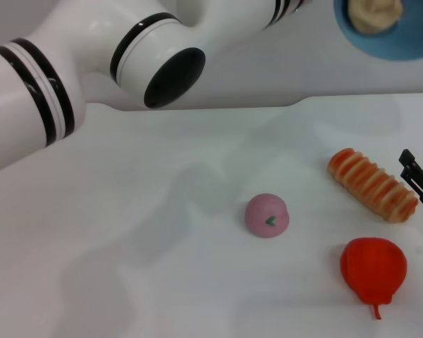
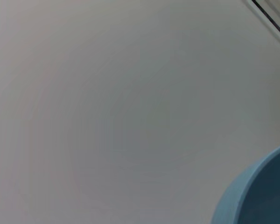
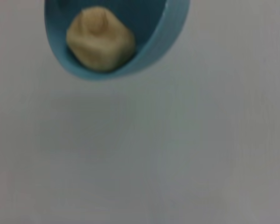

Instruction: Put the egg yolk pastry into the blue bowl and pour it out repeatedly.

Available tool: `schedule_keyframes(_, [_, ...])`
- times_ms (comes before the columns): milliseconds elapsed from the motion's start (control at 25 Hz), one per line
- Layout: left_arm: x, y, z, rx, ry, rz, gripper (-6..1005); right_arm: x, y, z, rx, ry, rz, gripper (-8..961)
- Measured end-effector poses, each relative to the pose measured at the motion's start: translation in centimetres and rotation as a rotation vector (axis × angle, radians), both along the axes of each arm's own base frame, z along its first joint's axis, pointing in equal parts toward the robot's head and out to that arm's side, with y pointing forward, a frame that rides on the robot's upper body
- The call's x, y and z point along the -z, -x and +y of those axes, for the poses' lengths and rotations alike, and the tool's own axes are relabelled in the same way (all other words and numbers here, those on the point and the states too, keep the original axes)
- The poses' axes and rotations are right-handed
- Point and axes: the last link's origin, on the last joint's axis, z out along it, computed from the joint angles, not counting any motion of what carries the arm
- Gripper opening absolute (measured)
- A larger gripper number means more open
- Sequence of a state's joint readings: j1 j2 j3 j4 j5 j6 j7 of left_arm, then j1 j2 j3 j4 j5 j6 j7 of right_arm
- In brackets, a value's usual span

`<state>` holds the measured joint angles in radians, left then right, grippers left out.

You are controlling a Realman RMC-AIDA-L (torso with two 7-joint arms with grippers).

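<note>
1. The blue bowl (image 1: 402, 44) sits at the far right of the head view, cut off by the picture's upper edge, and it serves as the landmark for everything below.
2. The egg yolk pastry (image 1: 374, 15) lies inside the blue bowl; the right wrist view shows the pale lumpy ball (image 3: 100, 39) resting against the bowl's inner wall (image 3: 158, 44).
3. The left arm (image 1: 92, 63) reaches across the upper part of the head view toward the blue bowl; its gripper is out of sight in every view, and the left wrist view shows only a piece of the bowl's rim (image 2: 252, 196) at one corner above plain white surface.
4. The right gripper (image 1: 417, 177) shows only as a black tip at the right edge of the head view, nearer the robot than the blue bowl and just beside the end of the striped bread (image 1: 372, 184); whether its fingers are spread or pressed together cannot be told.
5. The striped bread, orange and cream, lies on the white table (image 1: 127, 232), nearer the robot than the blue bowl.
6. The pink bun (image 1: 267, 215) with a green mark lies farther from the blue bowl than the bread, toward the table's middle.
7. A red fruit-shaped toy (image 1: 373, 267) with a short stem lies nearest the robot, well apart from the blue bowl.
</note>
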<state>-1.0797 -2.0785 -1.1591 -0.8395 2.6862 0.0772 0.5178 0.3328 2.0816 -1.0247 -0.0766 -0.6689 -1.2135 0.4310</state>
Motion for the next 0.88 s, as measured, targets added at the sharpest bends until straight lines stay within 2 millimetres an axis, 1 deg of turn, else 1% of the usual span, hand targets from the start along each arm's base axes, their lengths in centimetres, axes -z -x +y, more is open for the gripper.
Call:
schedule_keyframes(160, [-1.2,-0.5,-0.5,0.104,-0.083,-0.017,-1,0.0,0.0,0.0,0.002,0.001,0.000,728])
schedule_keyframes(320, [-1.8,-0.6,-0.7,0.125,-0.109,-0.040,-1,0.0,0.0,0.0,0.004,0.001,0.002,729])
schedule_keyframes(400, [-1.7,-0.5,-0.8,0.139,-0.115,-0.041,0,0.0,-0.1,0.0,0.005,-0.002,0.003,728])
schedule_keyframes(600, [-0.9,0.2,-2.1,0.236,-0.150,-0.048,0,-0.1,0.0,0.2,0.004,-0.008,0.006,724])
schedule_keyframes(880, [-0.5,0.4,-2.0,0.195,-0.123,-0.050,-1,-0.2,0.0,0.3,0.006,-0.012,0.009,718])
